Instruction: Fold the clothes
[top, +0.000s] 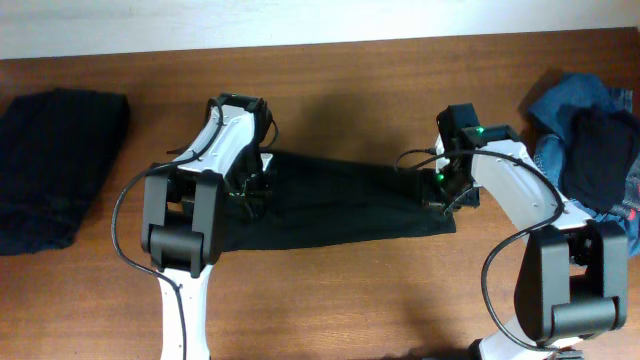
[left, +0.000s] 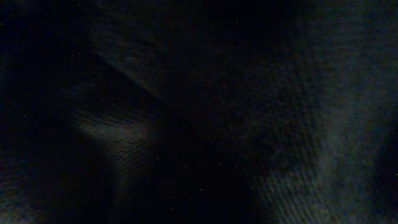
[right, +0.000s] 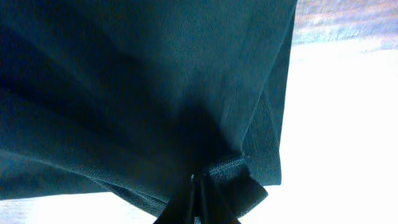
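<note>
**One garment folded, one in work, a heap not yet begun**

On the wooden table (top: 330, 70) a long black garment (top: 340, 210) is laid out in the middle, stretched between the two arms. It appears to be doubled over already, but this cannot be said for sure. At the far left a folded black piece (top: 55, 165) is lying flat and well apart, so one item is judged as finished. At the right edge a denim piece (top: 570, 100) and a crumpled black piece (top: 600, 150) are heaped together, unfolded; these are left to do.

The right gripper (right: 200, 186) is pressed together on the hem of the black garment at its right end. The left gripper (top: 250, 185) is placed over the left end. Only dark cloth is shown in its wrist view, so it cannot be told whether it is spread or pinching.
</note>
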